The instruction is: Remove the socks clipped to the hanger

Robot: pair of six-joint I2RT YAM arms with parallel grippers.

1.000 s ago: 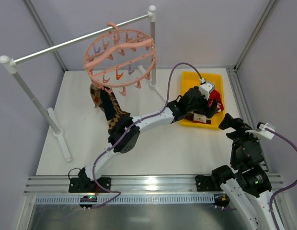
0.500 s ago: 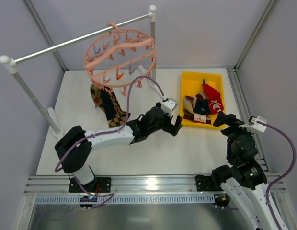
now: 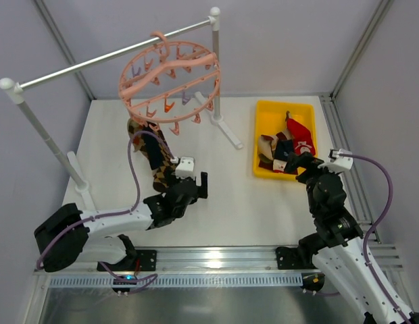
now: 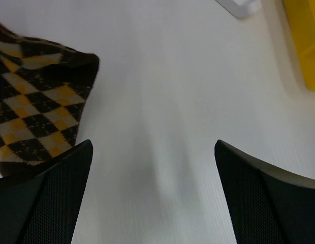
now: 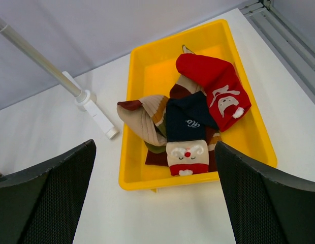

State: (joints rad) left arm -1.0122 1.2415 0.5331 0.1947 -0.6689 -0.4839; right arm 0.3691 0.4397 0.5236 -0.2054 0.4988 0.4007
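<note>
A round salmon-pink plastic hanger [image 3: 169,84] with two rings and small dangling clips hangs from a grey metal rail [image 3: 94,62] over the far-left part of the white worktop [image 3: 230,202]. A soft brown-and-tan argyle knit sock [image 3: 157,162] hangs from its near-left rim, long axis running toward the near edge. Just beside its lower end, the left gripper [image 3: 199,187] is spread wide and empty. The right gripper [image 3: 305,169], fingers apart, faces a rectangular yellow plastic tray [image 5: 142,66] at the far-right corner, where red, navy and tan socks [image 5: 190,127] lie heaped.

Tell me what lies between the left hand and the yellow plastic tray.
Nothing: only bare white table separates the left hand from the yellow plastic tray, as the top and left wrist views show.
</note>
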